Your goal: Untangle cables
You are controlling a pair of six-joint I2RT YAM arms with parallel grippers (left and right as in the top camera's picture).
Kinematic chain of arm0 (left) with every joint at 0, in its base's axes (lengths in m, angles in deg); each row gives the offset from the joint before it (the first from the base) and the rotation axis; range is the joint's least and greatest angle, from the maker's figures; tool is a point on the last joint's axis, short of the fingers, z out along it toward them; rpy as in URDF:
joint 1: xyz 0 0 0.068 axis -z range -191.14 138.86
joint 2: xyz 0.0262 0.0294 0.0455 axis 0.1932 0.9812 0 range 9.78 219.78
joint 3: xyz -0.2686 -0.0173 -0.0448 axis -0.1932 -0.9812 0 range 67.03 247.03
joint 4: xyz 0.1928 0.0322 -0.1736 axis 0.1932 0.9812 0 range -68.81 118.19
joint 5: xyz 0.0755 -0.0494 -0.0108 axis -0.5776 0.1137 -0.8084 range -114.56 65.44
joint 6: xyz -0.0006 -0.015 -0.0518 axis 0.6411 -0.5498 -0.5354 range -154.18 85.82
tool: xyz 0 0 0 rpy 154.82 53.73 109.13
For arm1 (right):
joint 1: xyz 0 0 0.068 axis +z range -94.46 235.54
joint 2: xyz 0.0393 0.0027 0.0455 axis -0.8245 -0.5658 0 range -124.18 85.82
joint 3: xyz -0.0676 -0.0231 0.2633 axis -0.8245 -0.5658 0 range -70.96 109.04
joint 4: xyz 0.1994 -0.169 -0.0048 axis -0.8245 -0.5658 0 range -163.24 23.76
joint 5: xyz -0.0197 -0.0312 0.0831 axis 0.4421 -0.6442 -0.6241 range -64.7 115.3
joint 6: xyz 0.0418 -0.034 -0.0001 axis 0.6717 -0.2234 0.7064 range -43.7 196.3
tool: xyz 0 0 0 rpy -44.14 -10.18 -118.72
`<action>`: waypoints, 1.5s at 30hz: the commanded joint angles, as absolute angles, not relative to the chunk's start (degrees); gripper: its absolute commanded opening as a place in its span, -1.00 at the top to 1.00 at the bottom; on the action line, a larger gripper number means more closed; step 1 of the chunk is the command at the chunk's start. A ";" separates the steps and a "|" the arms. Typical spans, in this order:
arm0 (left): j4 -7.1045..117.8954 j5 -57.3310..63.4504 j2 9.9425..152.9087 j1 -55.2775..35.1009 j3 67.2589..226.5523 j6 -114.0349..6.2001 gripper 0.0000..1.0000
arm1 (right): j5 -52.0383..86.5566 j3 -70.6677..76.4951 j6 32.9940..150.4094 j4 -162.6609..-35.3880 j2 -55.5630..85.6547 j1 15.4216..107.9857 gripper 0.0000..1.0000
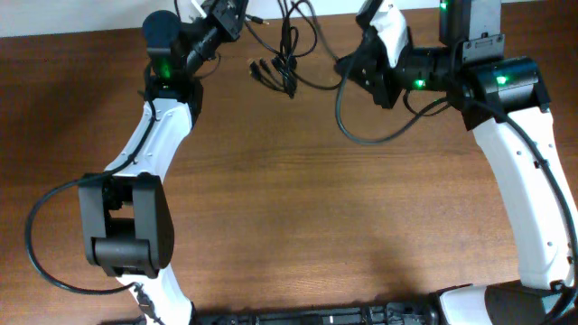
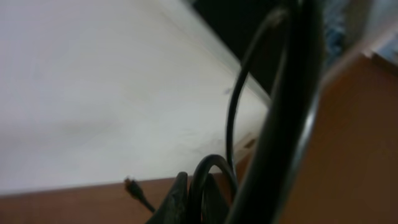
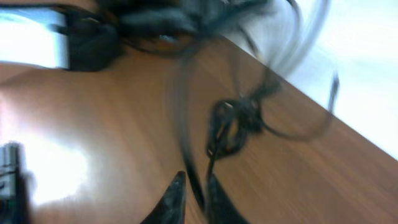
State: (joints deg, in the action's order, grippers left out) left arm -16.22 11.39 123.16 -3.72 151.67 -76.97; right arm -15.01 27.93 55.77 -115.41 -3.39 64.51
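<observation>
The thin black cables hang above a brown wooden table [image 1: 298, 199] near its far edge, between the two arms. In the overhead view they hang in a loose tangle: a small knotted cluster with a few short plug ends [image 1: 259, 68] fanning out to its left, and slack loops running up past the table's edge. The left gripper [image 1: 233, 18] sits at the far left of that tangle, high over the edge. Its wrist camera shows the dark fingertips [image 2: 178, 200] drawn together at the bottom of the frame, with a thin cord arching up from between them – closed on a strand. A much thicker, out-of-focus black line crosses close to that lens, and one small plug tip [image 2: 131, 183] sticks out in the air beside a pale white surface [image 2: 93, 81]. The right gripper [image 1: 346, 65] points leftward at the tangle from the other side, close to it but short of the knot. In its wrist view the two fingertips [image 3: 176, 198] stand a narrow gap apart, and a blurred strand runs through that gap – parted slightly, not visibly pinching it. Just ahead of them the knotted cluster [image 3: 233, 124] hangs above the table, with thin loops spreading toward the far edge.
</observation>
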 commanded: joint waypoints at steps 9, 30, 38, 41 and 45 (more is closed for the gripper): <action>-23.39 26.67 123.45 -0.79 152.37 -59.70 1.00 | -1.77 28.32 65.71 -111.30 -2.63 64.53 -0.79; -29.81 12.59 123.45 5.70 154.73 -74.93 1.00 | -0.39 28.02 94.04 -118.05 -7.28 71.33 -0.99; -34.56 13.81 123.45 5.75 155.63 -83.00 1.00 | -1.00 27.97 95.61 -115.23 -13.66 71.33 -0.97; -34.78 15.80 123.45 5.75 155.63 -83.00 1.00 | -0.96 27.99 89.30 -112.19 -13.66 71.27 -0.97; -35.15 19.65 123.45 5.70 155.63 -83.00 1.00 | 0.33 27.99 83.13 -109.92 -13.66 71.22 -0.96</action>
State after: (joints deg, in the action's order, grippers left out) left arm -34.38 16.20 123.16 5.57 153.97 -81.99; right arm -1.48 27.82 89.04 -110.93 -13.90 71.29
